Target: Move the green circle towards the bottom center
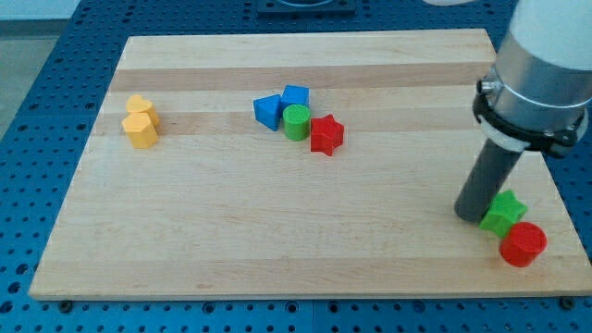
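Observation:
The green circle (296, 121), a short cylinder, stands on the wooden board (277, 213) above the board's middle. It touches a blue cube (296, 96) above it, a blue triangle (267, 111) at its left and a red star (326, 134) at its right. My tip (471, 215) rests on the board at the view's lower right, far from the green circle. It is right beside the left of a green star (504, 212).
A red circle (524, 244) lies just below and right of the green star, near the board's lower right corner. Two yellow blocks (141, 120) sit stacked close together at the view's left. The arm's grey body (541, 69) hangs over the board's right side.

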